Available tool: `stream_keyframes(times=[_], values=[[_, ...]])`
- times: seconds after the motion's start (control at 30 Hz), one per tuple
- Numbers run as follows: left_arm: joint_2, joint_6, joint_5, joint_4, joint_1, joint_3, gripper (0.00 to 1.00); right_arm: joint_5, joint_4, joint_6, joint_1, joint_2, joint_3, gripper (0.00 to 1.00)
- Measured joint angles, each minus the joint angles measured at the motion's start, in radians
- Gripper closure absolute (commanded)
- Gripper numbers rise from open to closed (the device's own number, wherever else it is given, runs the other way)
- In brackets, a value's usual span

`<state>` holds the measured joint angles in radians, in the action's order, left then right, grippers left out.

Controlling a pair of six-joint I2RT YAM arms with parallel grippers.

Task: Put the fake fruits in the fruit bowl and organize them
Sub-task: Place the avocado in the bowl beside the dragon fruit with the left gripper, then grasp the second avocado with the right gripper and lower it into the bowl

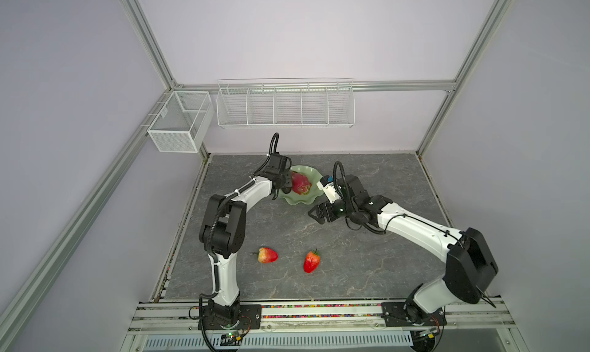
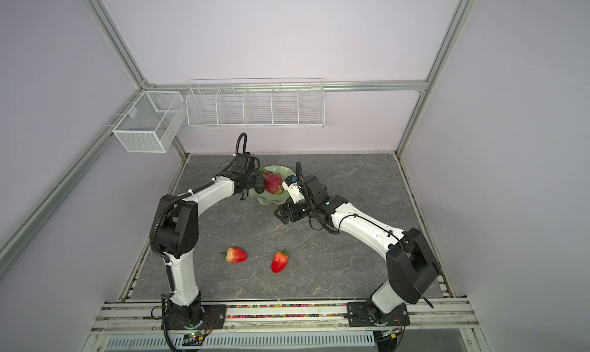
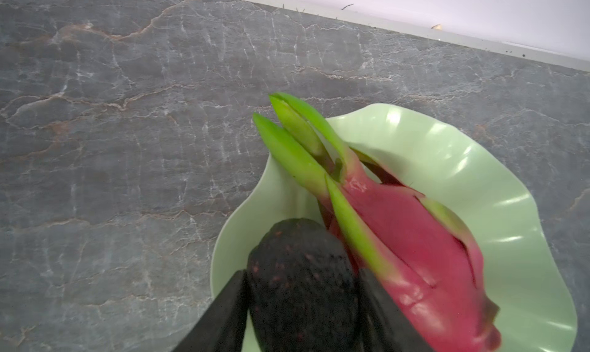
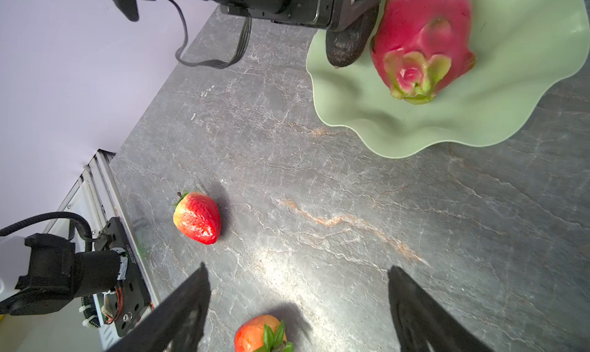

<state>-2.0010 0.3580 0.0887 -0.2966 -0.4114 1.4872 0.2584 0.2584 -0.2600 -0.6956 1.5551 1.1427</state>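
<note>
Avocado [image 3: 300,289] pinched in our left gripper [image 3: 300,272] sits inside the fruit bowl [image 3: 479,162], beside the dragon fruit [image 3: 415,238]; we release slowly.

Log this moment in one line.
left claw: around avocado, over bowl, beside dragon fruit | right claw: open, empty | strawberries: both on table
</note>
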Motion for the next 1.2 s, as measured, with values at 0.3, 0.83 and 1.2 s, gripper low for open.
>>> stream_keyframes(times=[0.3, 0.83, 1.2], values=[[-0.003, -0.003, -0.016, 0.009, 0.0, -0.001, 0.34, -0.022, 0.018, 0.002, 0.0, -0.007, -0.001, 0.12], [0.404, -0.071, -0.287, 0.111, -0.063, -0.344, 0.06, -0.428, 0.423, 0.137, 0.217, -0.03, -0.008, 0.11], [0.576, -0.081, -0.447, 0.142, -0.283, -0.558, 0.01, -0.496, 0.503, 0.364, 0.217, 0.182, 0.035, 0.02]])
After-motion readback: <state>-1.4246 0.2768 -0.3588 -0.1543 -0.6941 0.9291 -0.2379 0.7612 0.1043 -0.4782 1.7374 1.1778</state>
